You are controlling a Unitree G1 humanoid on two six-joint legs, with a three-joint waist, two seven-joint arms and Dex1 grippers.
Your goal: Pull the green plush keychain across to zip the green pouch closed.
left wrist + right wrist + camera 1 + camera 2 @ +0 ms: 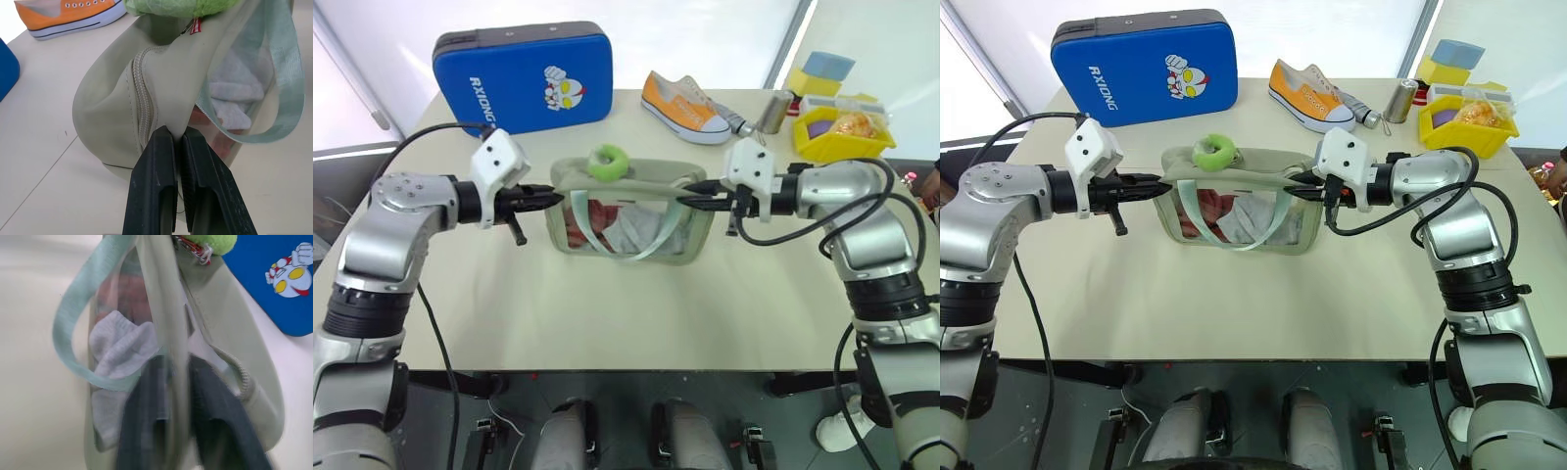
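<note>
Left wrist view: left tool (178, 147) pinches the green pouch (112, 112) end; right tool (690, 200), slightly parted, should take the green plush keychain (608, 162) mid-frame, pulling straight along the zipper

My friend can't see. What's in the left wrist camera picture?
Two black fingers pinch the end of a pale green pouch beside its zipper. A fuzzy lime keychain sits on top, with an orange shoe behind.

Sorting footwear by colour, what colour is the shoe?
Orange with a white sole, best seen in the right eye view: shoe.
</note>
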